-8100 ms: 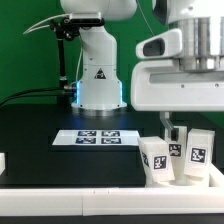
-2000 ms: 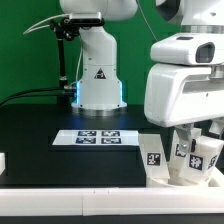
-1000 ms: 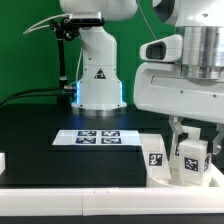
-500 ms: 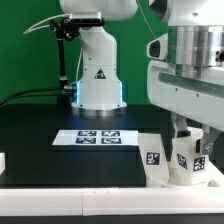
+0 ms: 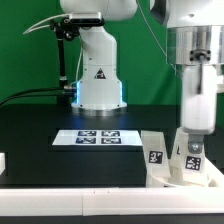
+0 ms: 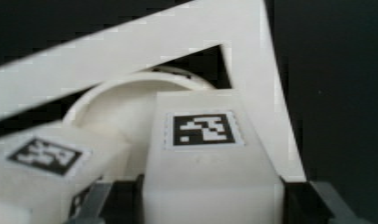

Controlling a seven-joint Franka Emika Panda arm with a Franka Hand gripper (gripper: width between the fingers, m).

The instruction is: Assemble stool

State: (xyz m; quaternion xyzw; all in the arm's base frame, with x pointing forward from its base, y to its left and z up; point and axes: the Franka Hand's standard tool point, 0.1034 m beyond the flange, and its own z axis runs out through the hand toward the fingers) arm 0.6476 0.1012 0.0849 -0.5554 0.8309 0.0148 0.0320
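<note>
My gripper (image 5: 192,138) stands at the exterior view's right, pointing down, shut on an upright white stool leg (image 5: 193,155) with a black-and-white tag. That leg rests on the round white seat (image 5: 172,178) near the table's front right corner. A second tagged leg (image 5: 155,153) stands upright on the seat just to the exterior view's left of it. In the wrist view the held leg (image 6: 207,135) fills the gap between my fingers (image 6: 310,205), my gripper (image 6: 207,206) closed on its sides. The other leg (image 6: 47,155) and the seat's curved rim (image 6: 133,98) show beside it.
The marker board (image 5: 97,137) lies flat mid-table before the robot base (image 5: 98,80). A long white bar (image 5: 80,200) edges the table front; bars meet at a corner in the wrist view (image 6: 239,40). A small white part (image 5: 3,160) sits at the far left edge.
My wrist has turned about its vertical axis while staying over the seat; the broad hand body now shows narrow. The held leg has stayed in about the same spot, upright.
</note>
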